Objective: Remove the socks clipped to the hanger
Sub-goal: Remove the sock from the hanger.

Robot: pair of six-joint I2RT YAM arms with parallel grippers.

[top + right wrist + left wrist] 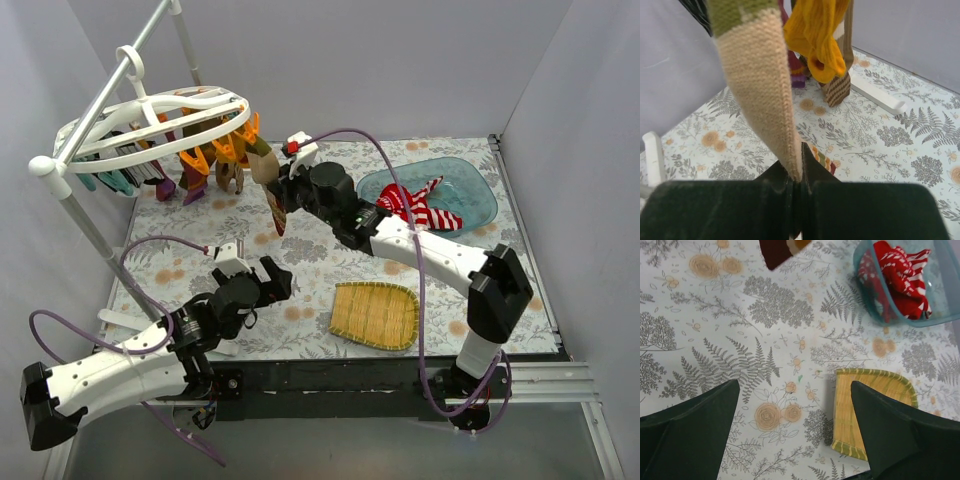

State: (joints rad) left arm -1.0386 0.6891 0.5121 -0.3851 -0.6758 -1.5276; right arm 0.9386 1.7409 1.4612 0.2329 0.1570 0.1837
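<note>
I see a tablecloth (300, 260) printed with grey ferns and pale orange flowers covering the whole work surface. At the far right sits a clear blue-green plastic basin (470, 172). Nearer to me, just right of centre, a yellow woven bamboo tray (375, 315) lies flat on the cloth, well apart from the basin. On the left stands a grey-white pole stand (89, 225), its upright meeting a second pole at a white joint. Plain grey walls (400, 60) close off the left, far and right sides.
</note>
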